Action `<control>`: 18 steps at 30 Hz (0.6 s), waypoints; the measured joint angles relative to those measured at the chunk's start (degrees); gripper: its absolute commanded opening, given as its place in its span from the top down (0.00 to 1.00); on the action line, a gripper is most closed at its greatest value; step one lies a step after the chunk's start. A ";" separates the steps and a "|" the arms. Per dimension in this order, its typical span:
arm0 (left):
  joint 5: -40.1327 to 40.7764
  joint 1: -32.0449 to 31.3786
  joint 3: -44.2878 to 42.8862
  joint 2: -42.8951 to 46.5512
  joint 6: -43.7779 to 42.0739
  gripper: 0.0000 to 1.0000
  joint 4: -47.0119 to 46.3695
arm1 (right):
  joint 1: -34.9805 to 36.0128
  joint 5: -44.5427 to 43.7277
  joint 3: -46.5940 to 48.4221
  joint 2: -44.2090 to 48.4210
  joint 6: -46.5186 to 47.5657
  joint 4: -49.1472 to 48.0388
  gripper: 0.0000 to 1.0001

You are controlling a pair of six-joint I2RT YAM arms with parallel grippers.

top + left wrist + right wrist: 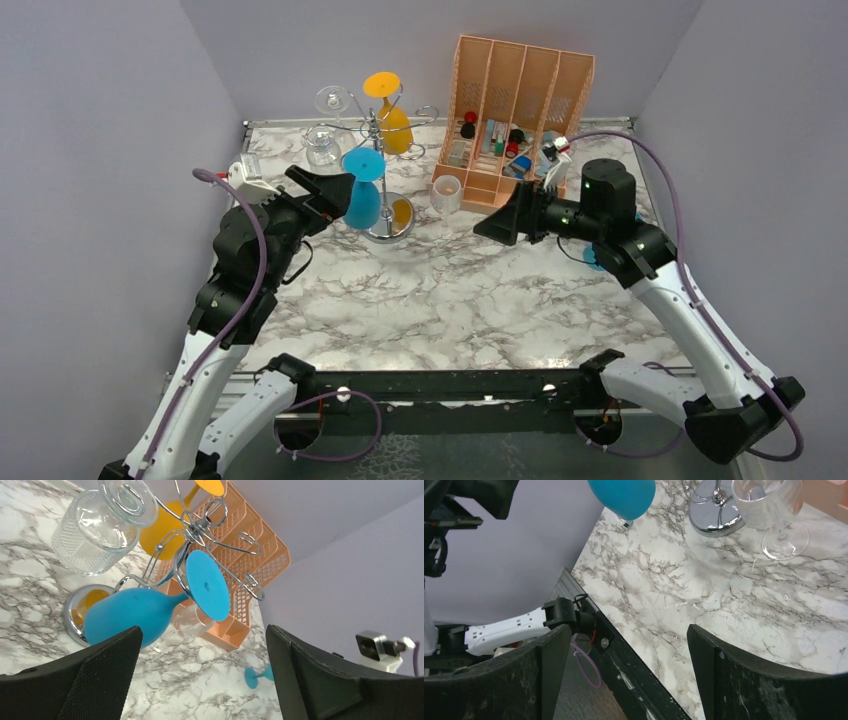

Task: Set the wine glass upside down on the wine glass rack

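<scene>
Left wrist view is showing me the left gripper (202,645) standing wide open, nothing between its fingers, just short of the blue wine glass (132,612). That glass is hanging upside down, foot up, its stem caught in a curled arm of the wine glass rack (200,527). The right gripper (497,222) is gaping wide too, holding nothing above the counter (470,300). Farther back I am seeing 1 yellow glass (393,125) and 1 clear glass (322,145) hanging on the rack, with the orange organiser (520,80) behind.

Shiny wire wine glass rack (378,130), matt blue wine glass (131,615), veined marble table (480,300)
</scene>
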State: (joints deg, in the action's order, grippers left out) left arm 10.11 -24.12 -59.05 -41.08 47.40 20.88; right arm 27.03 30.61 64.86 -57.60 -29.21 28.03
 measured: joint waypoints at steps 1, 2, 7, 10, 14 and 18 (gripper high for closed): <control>0.07 0.00 -0.24 0.44 -1.53 0.01 0.63 | 0.00 0.00 0.09 -1.05 -0.39 -0.59 0.15; 0.11 0.00 -0.46 1.01 -2.86 0.01 1.20 | 0.00 -0.09 0.35 -2.23 -0.79 -1.16 0.17; -0.83 0.00 -0.20 4.68 -9.51 0.01 2.56 | 0.00 -3.08 2.97 -10.25 -1.57 -2.58 0.26; -2.86 0.00 1.05 7.80 -13.53 0.01 2.71 | 0.02 -5.75 4.66 -15.34 -1.75 -2.73 0.36; -5.88 0.00 4.35 11.23 -18.08 0.01 2.64 | 0.02 -9.18 7.39 -21.92 -1.44 -2.78 0.49; -7.39 0.00 8.41 13.03 -21.05 0.01 3.02 | 0.02 -13.53 11.80 -27.50 -0.74 -2.71 0.55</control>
State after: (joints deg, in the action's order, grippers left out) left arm 2.72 -24.12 -50.63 -28.05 26.35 23.90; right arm 27.05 17.08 76.66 -85.10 -29.95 25.32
